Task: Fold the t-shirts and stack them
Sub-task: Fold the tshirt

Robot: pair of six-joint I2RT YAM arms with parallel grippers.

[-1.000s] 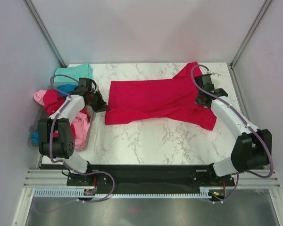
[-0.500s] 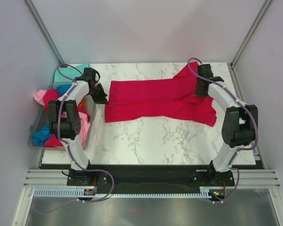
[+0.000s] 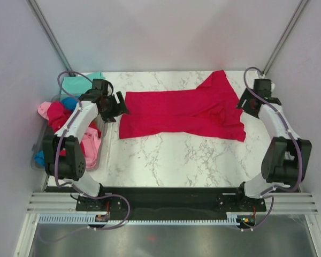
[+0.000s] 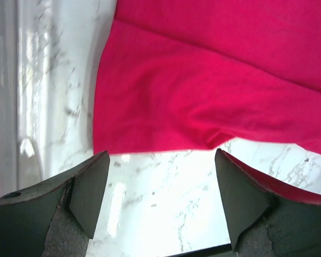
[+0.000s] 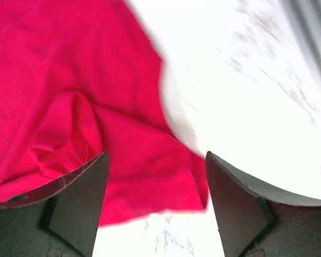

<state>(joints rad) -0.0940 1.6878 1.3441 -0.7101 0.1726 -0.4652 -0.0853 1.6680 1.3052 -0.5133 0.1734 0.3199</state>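
Note crimson t-shirt [image 3: 176, 113] running 9 to 3 o'clock between 2 wide-open, empty grippers: left gripper [image 3: 116, 108] beside its 9 o'clock hem, right gripper [image 3: 245, 103] beside its 3 o'clock end.

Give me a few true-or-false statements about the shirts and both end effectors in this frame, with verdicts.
1. The red t-shirt lies spread on the marble table. True.
2. The left end effector is shut on the red t-shirt's hem. False: it is open and empty, just off the hem.
3. The right end effector is open and holds nothing. True.
4. The mint-teal shirt lies on top of the red t-shirt. False: it sits at the far left, apart from it.
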